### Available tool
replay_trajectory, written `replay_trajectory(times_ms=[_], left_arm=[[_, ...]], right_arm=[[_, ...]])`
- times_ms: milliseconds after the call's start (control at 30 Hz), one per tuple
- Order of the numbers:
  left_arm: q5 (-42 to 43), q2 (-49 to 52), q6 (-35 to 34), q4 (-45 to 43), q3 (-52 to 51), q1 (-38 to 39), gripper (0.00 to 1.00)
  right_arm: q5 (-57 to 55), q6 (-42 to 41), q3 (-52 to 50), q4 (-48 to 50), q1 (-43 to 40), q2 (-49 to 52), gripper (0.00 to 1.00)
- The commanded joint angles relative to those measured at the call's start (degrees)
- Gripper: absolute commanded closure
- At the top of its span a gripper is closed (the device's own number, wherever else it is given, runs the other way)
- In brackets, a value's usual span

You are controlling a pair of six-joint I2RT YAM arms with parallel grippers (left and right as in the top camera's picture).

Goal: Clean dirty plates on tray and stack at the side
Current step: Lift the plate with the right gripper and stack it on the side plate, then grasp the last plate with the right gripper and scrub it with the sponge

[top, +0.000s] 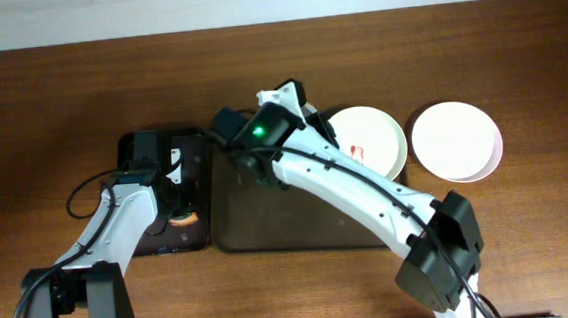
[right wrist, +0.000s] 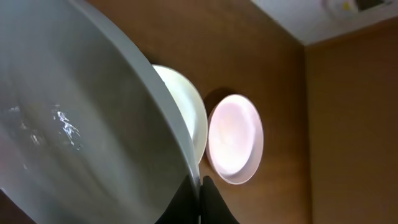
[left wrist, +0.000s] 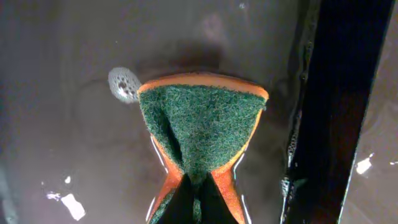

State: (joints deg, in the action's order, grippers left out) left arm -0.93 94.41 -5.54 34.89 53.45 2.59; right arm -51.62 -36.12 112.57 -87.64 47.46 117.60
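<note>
Plate (right wrist: 93,124) rim pinched by right hand (right wrist: 200,186); left hand (left wrist: 196,190) clamps sponge (left wrist: 199,124) inside black tray (left wrist: 336,93).

My right gripper (right wrist: 200,198) pinches the rim of a tilted plate (right wrist: 81,124) that fills the left of my view, with wet glints on its face. Just past that plate's edge lies a cream plate (right wrist: 189,115), partly hidden behind it. Beside the cream plate, farther off, a pale plate (right wrist: 235,140) rests on the brown table (right wrist: 273,81).

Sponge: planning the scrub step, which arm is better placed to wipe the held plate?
Probably left. The left gripper is shut on the sponge, while the right gripper is occupied clamping the plate by its rim.
</note>
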Motion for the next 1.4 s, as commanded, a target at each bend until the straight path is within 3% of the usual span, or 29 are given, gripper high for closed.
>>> replay_trajectory(times_ms=[0,200,367,533,700,867,1000,1033,1067,1100,1167,1367], left_arm=[[-0.59,0.52,0.92,-0.11,-0.07,-0.31,1.00],[-0.57,0.52,0.90,-0.13,-0.07,-0.31,1.00],[-0.57,0.52,0.90,-0.15,-0.07,-0.31,1.00],[-0.57,0.52,0.90,-0.15,-0.07,-0.31,1.00],[-0.59,0.52,0.90,-0.17,-0.07,-0.31,1.00],[-0.59,0.52,0.90,-0.35,-0.07,-0.31,1.00],[-0.59,0.52,0.90,-0.37,-0.07,-0.31,1.00],[-0.59,0.52,0.90,-0.39,-0.07,-0.31,1.00],[-0.59,0.52,0.90,-0.37,-0.07,-0.31,1.00],[-0.59,0.52,0.90,-0.35,-0.07,-0.31,1.00],[-0.59,0.52,0.90,-0.39,-0.07,-0.31,1.00],[-0.59,0.52,0.90,-0.37,-0.07,-0.28,1.00]], right_arm=[[-4.39,-4.79,0.24,0.04,-0.61,-2.01,0.96],[12.24,-5.25,0.26,4.24,-9.09,-2.08,0.96],[37.99,2.23,0.26,9.31,-24.68,-2.08,0.96],[56.37,8.85,0.20,10.47,-43.71,-2.08,0.96],[60.22,13.51,-5.09,10.19,-60.70,-2.05,0.96],[60.19,14.93,-15.96,14.86,-70.07,-2.05,0.96],[59.98,14.93,-20.98,17.70,-72.72,-2.05,0.95],[60.04,14.91,-21.11,17.64,-72.63,-2.05,0.88],[60.08,14.88,-21.14,17.62,-72.32,-2.05,0.60],[61.31,14.93,-21.14,17.44,-72.04,-2.05,0.51],[64.32,16.44,-21.14,17.18,-70.99,-2.05,0.51],[72.81,32.61,-21.31,15.82,-61.22,-2.05,0.52]])
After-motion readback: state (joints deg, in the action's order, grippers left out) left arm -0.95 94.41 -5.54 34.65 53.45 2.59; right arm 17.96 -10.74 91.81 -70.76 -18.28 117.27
